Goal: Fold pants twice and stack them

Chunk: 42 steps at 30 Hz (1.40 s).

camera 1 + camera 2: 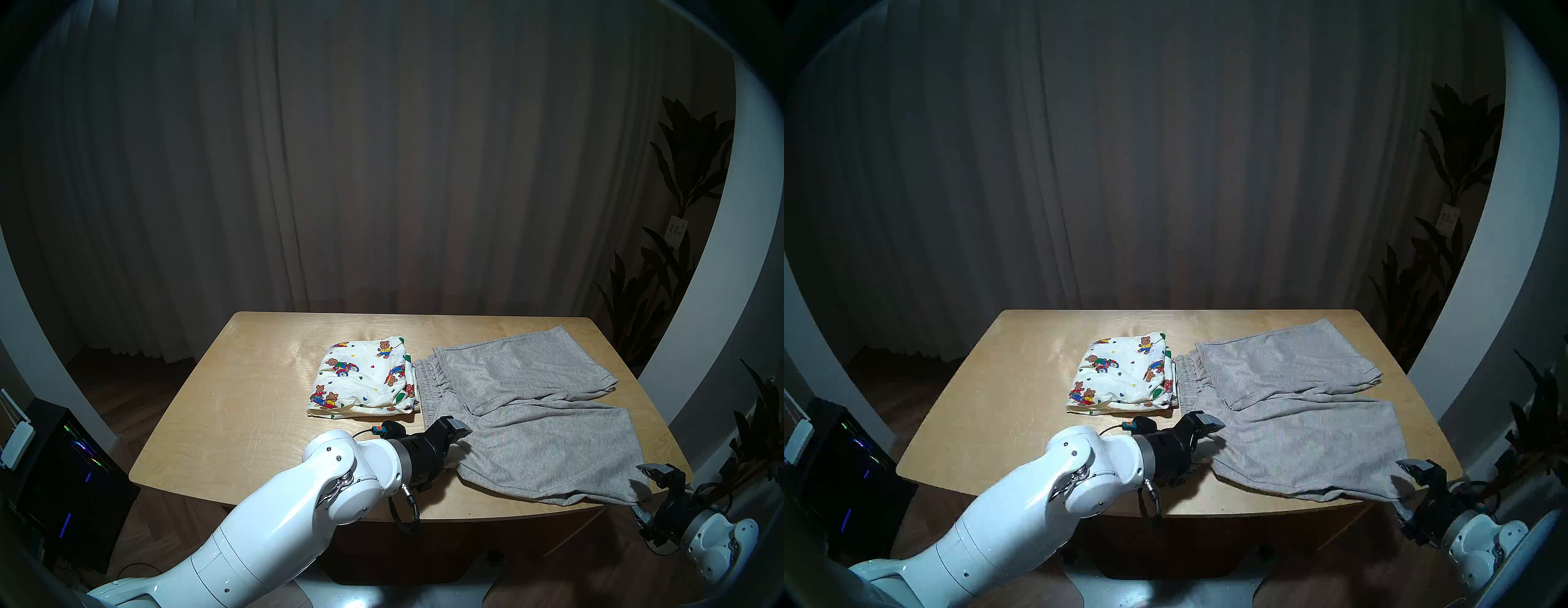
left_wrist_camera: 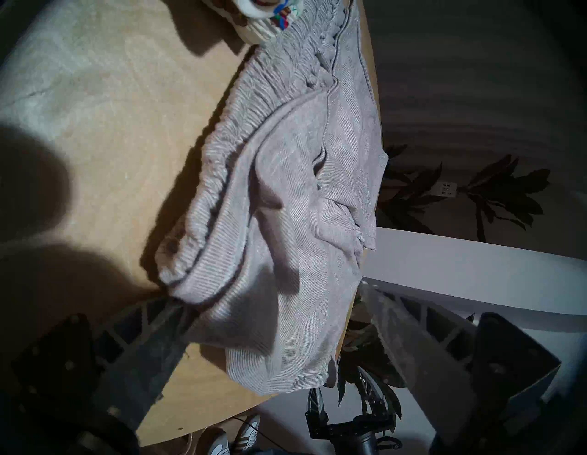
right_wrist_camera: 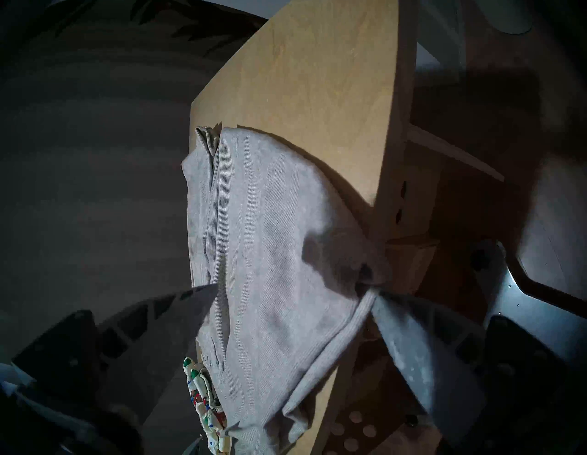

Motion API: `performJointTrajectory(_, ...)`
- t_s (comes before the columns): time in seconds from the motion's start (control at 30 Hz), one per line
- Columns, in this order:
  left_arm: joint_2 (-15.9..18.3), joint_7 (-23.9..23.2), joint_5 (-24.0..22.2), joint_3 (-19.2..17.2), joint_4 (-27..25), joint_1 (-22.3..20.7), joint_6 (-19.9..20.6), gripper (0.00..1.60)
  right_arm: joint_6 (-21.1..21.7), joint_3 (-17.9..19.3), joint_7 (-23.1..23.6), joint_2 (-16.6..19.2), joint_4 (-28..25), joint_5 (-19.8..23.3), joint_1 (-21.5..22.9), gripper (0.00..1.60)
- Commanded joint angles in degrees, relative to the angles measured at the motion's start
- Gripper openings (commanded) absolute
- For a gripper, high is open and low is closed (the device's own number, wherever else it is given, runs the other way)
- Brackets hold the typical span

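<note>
On the wooden table (image 1: 237,407), the bear-print shorts (image 1: 360,382) lie folded while the grey shorts (image 1: 530,407) sprawl flat beside them, one corner overhanging the near edge. Both the left gripper (image 1: 460,437) and right gripper (image 1: 647,488), fingers spread wide, straddle grey cloth unclamped; closing looks next. The left wrist view and both head views reveal the bunched waistband (image 2: 228,133).

Two pairs of shorts: one bear-print pair (image 1: 364,379), one grey pair (image 1: 530,407).
</note>
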Motion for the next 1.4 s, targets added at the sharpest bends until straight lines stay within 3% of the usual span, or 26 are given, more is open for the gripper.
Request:
performJointTrajectory(0.0,0.0,-1.0,-0.4,-0.6,-0.7,-0.6,0.6,1.60,-0.1,0.9,-0.1,-0.9,-3.5,0.8,-0.9,1.60)
performJointTrajectory(0.33,0.5,-2.4,-0.7,-1.3,-0.1,-0.7,2.0,1.60,-0.9,1.7,-0.9,-1.8,-5.8,1.1,-0.4,1.60)
performJointTrajectory(0.7,1.2,-5.9,-1.5,-1.3,2.3,-2.4,7.3,1.60,-2.6,-1.4,1.0,-0.8,-1.1,-3.1,3.7,1.60)
performJointTrajectory(1.37,-0.3,-3.2,-2.5,-0.2,4.5,-6.2,12.1,1.60,-4.1,-3.4,3.4,-0.2,3.0,-5.4,7.0,1.60)
